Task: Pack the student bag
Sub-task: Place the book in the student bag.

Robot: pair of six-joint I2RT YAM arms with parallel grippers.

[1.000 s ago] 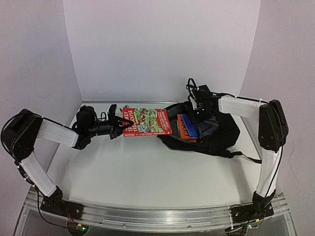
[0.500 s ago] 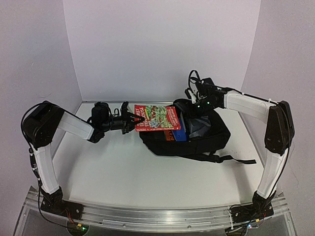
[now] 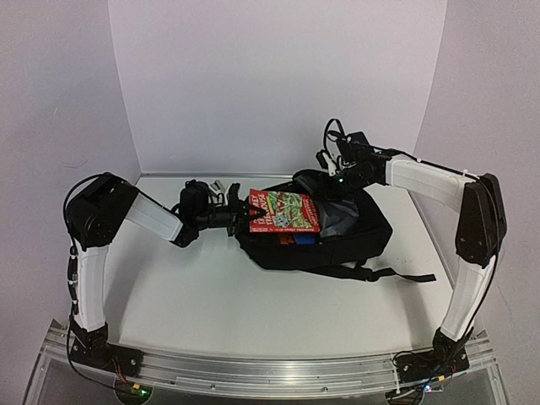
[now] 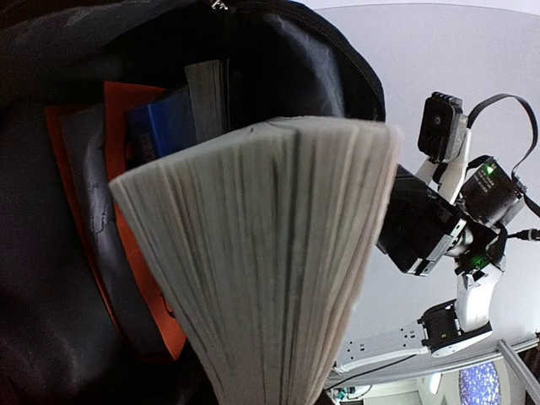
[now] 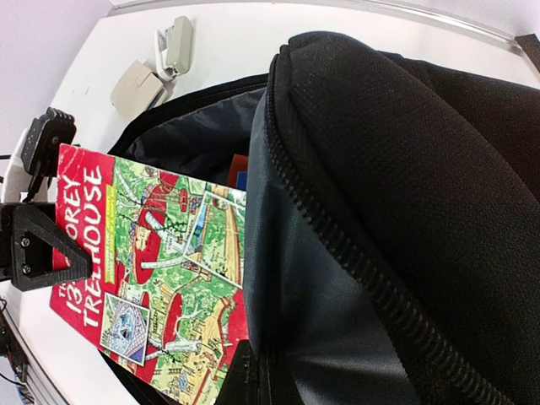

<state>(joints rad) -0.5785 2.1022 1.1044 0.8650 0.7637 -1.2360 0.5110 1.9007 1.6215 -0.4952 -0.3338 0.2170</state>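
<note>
Left pincer [image 3: 246,213] pinching a red book [image 3: 285,213] at the mouth of the backpack [image 3: 346,236].
Its jaws clamp the book's near edge and hold it roughly level, the far end over the bag's open top. Inside lie a blue book [image 4: 164,126] and an orange book [image 4: 118,118]. Right pincer [image 3: 333,179] has its jaws pressed together on the upper rim of the opening. The backpack lies on the white table [image 3: 253,295], right of centre, with a strap trailing to the right.
</note>
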